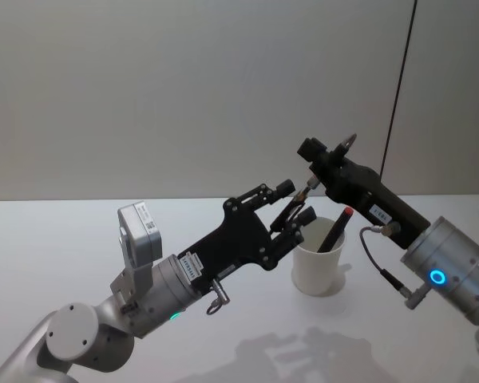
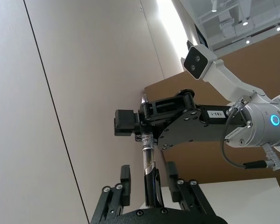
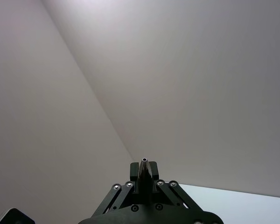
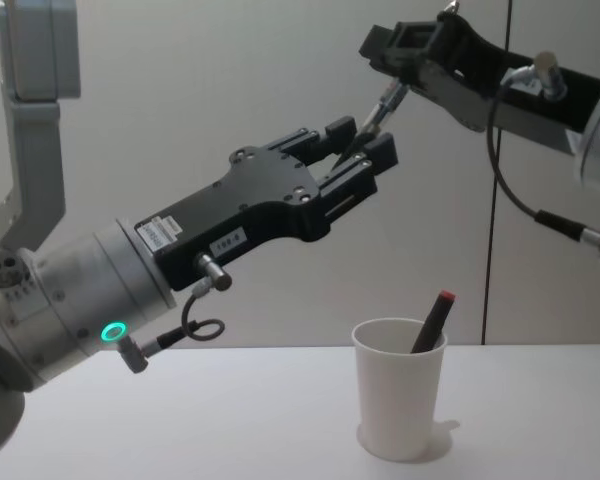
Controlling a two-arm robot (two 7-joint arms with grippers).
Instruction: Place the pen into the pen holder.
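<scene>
**Pen held between my two claws, above the cup**

My left claw (image 4: 358, 155) reaches up and forward from the left, well above the tabletop (image 1: 80, 239). Its fingers (image 2: 125, 185) stand apart on either side of the pen (image 2: 148, 161), with a gap on each side in the left wrist view, so this claw is wide and not clamped. The pen's dark lower end lies between those fingers, and its clear barrel rises toward my right claw (image 1: 310, 177).

My right claw comes in from the right, higher up, and is closed on the pen's upper end; the right wrist view shows the pen's tip (image 3: 144, 161) poking out between its pinched fingers.

The pen holder (image 4: 398, 385), a white paper cup, stands upright on the tabletop below and a little to the right of my left claw. A dark pen with a red end (image 4: 432, 320) already leans inside it, its red end above the rim.
</scene>
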